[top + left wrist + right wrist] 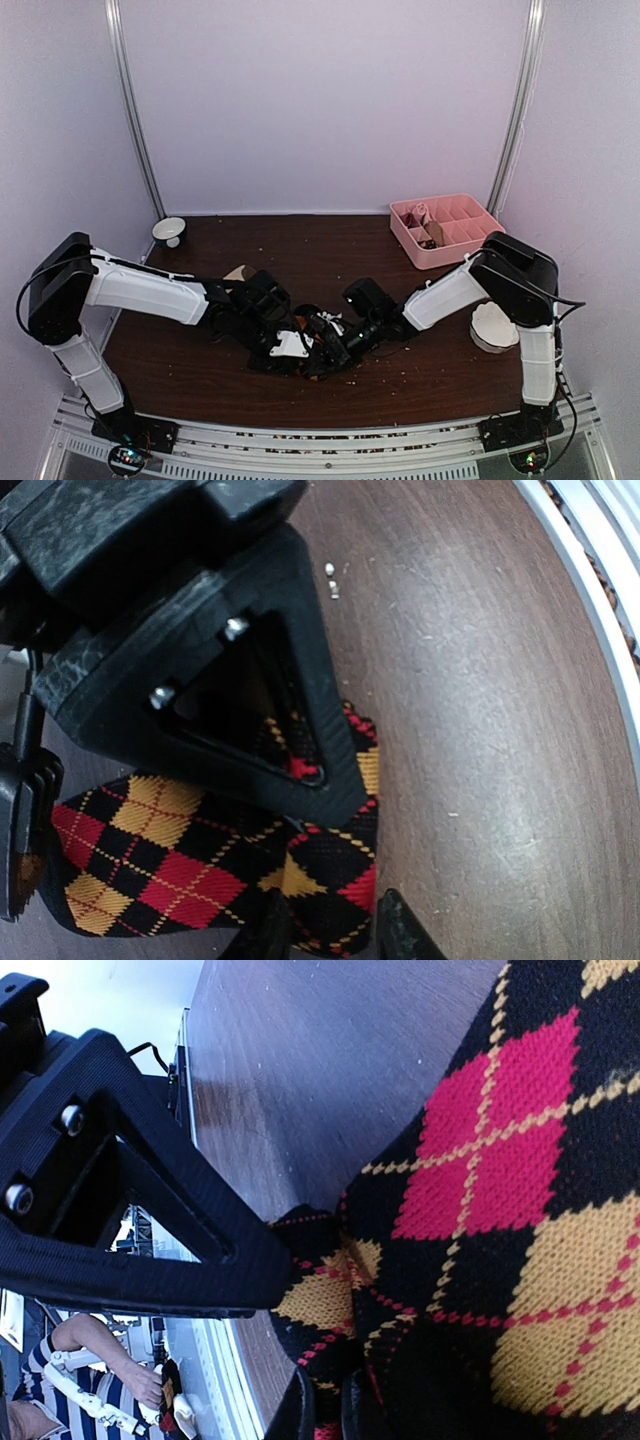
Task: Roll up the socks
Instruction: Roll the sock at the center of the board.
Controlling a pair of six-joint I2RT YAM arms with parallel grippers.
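Left wrist view — argyle sock met from both sides.
The left gripper straddles a fold, partly narrowed, grip unclear; the right gripper is pinched nearly closed on it — sock near-centre on the brown table.

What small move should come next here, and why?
Probably close the left gripper fully on the argyle sock: its finger lies over the sock's edge while the right gripper pinches the fabric, so rolling could then begin.

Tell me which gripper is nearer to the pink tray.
Right. The right gripper is front-left of the pink tray; the left gripper lies farther left, beyond it.
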